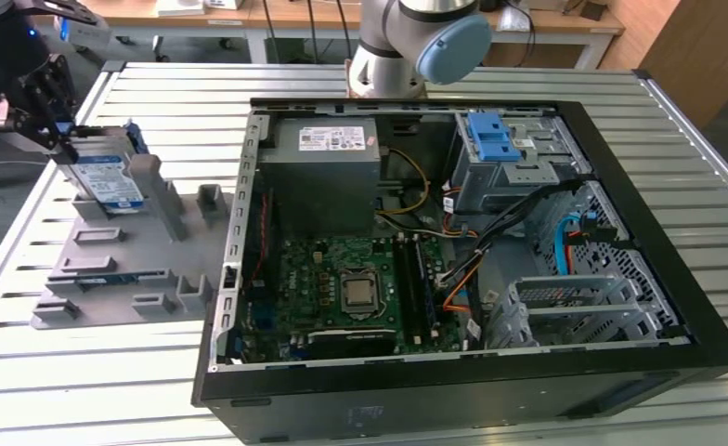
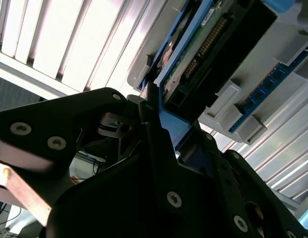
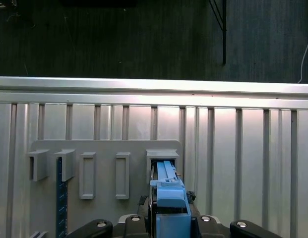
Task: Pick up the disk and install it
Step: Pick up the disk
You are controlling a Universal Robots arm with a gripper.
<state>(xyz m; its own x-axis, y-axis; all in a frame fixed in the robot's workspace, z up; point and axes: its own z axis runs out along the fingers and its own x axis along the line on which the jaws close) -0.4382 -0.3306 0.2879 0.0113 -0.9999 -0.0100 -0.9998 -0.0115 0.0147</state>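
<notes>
Tool [image 1: 62,145] at exterior view's left, over far end of grey holder [image 1: 129,269] on slatted worktop [image 1: 79,390]. Fingers narrow, clamped on blue bracket at upper end of disk [image 1: 107,181]. Disk stands on edge, tilted, label facing out, lower end at holder's slot; can't tell if seated or just lifted. Second wrist view: disk's [image 2: 213,54] connector edge and green board visible past fingers. Open PC case [image 1: 463,390] well apart at exterior view's right, w/ motherboard [image 1: 339,288] exposed.
</notes>
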